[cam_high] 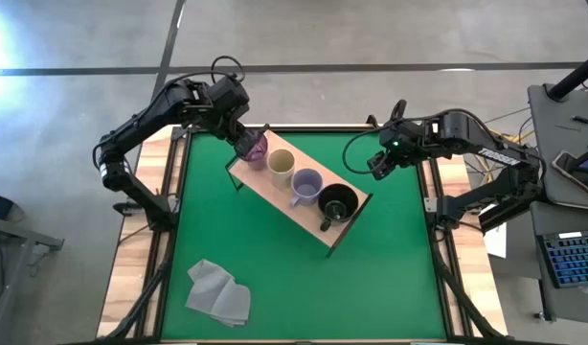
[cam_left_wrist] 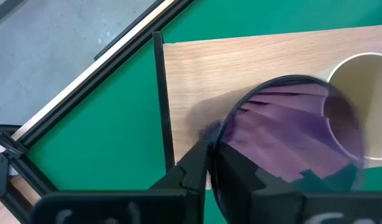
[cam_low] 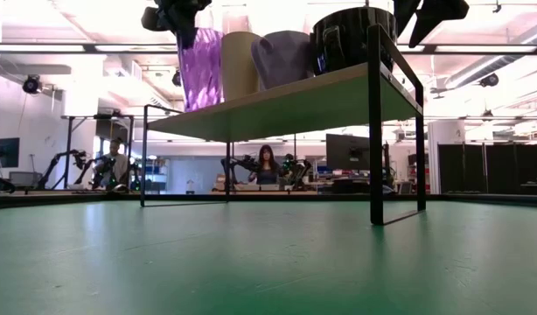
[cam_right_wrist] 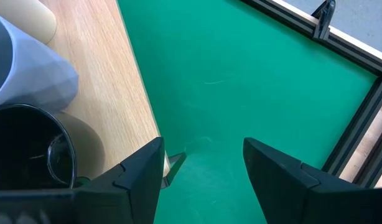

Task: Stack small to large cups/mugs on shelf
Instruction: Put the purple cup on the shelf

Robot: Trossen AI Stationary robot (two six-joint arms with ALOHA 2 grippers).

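The light-wood shelf (cam_high: 304,206) stands slantwise on the green mat. On it in a row, from its far left end, stand the dark purple tumbler (cam_high: 253,149), the cream cup (cam_high: 282,168), the lavender mug (cam_high: 306,186) and the black mug (cam_high: 337,204). My left gripper (cam_high: 246,142) is shut on the tumbler's rim. The tumbler's base rests on the shelf board in the low view (cam_low: 201,70). My right gripper (cam_high: 378,165) is open and empty, above the mat just right of the shelf's near right end; its fingers show wide apart in the right wrist view (cam_right_wrist: 203,168). My left gripper holds the purple tumbler by its rim (cam_left_wrist: 214,158), on the side toward the shelf's far left end. One finger (cam_left_wrist: 191,171) is outside the wall and the other (cam_left_wrist: 244,177) inside. The fingers come from above, pointing down. The tumbler stands upright on the shelf, beside the cream cup (cam_left_wrist: 359,81).
A folded grey cloth (cam_high: 218,293) lies on the mat near the front left. The shelf's black frame legs (cam_low: 374,122) stand on the mat. The mat's black and wood border (cam_right_wrist: 359,74) runs beyond my right gripper. People sit in the room behind (cam_low: 267,166).
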